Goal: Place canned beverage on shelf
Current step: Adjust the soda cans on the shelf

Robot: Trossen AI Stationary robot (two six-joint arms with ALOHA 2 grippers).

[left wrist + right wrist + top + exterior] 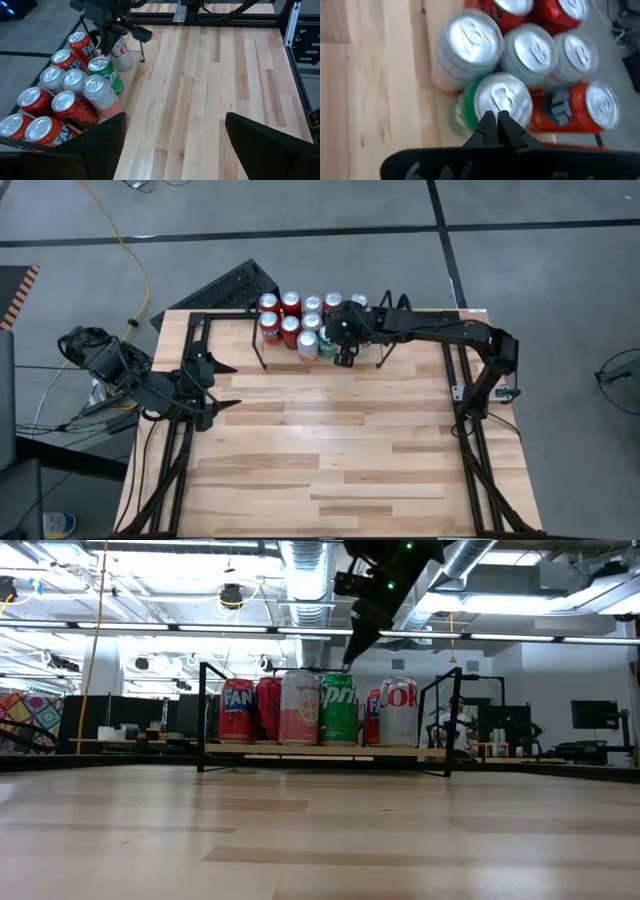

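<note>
**Observer:** Where are you, and where is the can?

**Me:** My right gripper [497, 120] hangs just above the green can [495, 102], which stands upright on the shelf [440, 710] at the far edge of the tabletop [340, 450]. My fingers are pressed together, tips touching, with nothing between them. The can is out of my hold and on the rack, so I judge the placing itself done and the step in hand to be getting clear.

**Observer:** How do you do that well?

**Me:** Straight up first. The green can is packed against its neighbours, a pale pink can [299, 708] on one side and red ones behind. Any sideways drift while I am low could clip a rim or tip a can. I should also mind the upright end loop near my arm when I swing back.

**Observer:** And the other arm?

**Me:** My left gripper [175, 137] waits near the tabletop's left edge, fingers spread wide, holding nothing.

**Observer:** Anything legible?

**Me:** The green can reads "Spri", cut off. A red can [237, 710] shows "FAN", and a silver can [399, 712] shows "ok" in red. The rest I cannot read.
</note>
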